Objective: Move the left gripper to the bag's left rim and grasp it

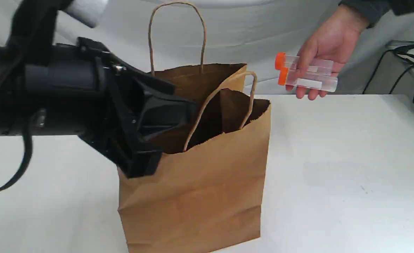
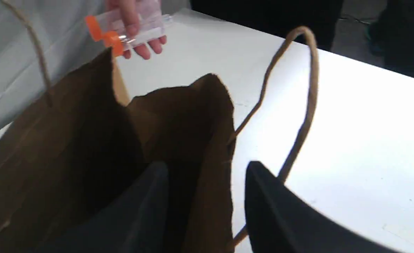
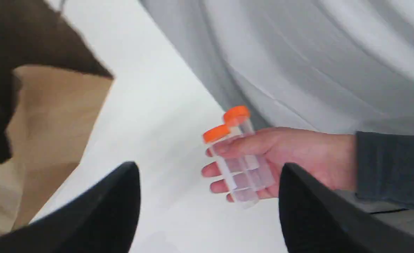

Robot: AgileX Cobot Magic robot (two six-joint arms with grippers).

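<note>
Paper bag (image 1: 200, 196) is stood upright mid-table on the white table (image 1: 351, 168), mouth open.

Nearest the camera, the left gripper (image 2: 205, 164) is set at the bag's rim. Its jaws are apart, one finger inside the mouth and the other outside, with the front wall between them. No firm pinch on the paper is shown. The front handle (image 1: 253, 95) is looped up close by the outer finger, and the rear handle (image 1: 204, 35) is stood up behind. The bag's interior is dark and no contents can be made out.

Judged so far: the bag is opened and steadied at the rim. Two clear tubes (image 1: 309, 73) with orange caps are kept outside it, in neither gripper. They are held level in a person's hand (image 1: 328, 42), above the table's far edge, right of the bag and apart from it, caps toward the bag.

The right gripper (image 3: 208, 165) is seen only by its own wrist camera. Its jaws are wide apart and empty, and the hand and tubes are framed between them, untouched.

Room: bare table is seen right of the bag and in front of it. The mouth is partly crossed by the front handle. Farther back, a grey backdrop (image 1: 256, 31) is hung, and cables (image 1: 377, 72) are draped at the far right.
</note>
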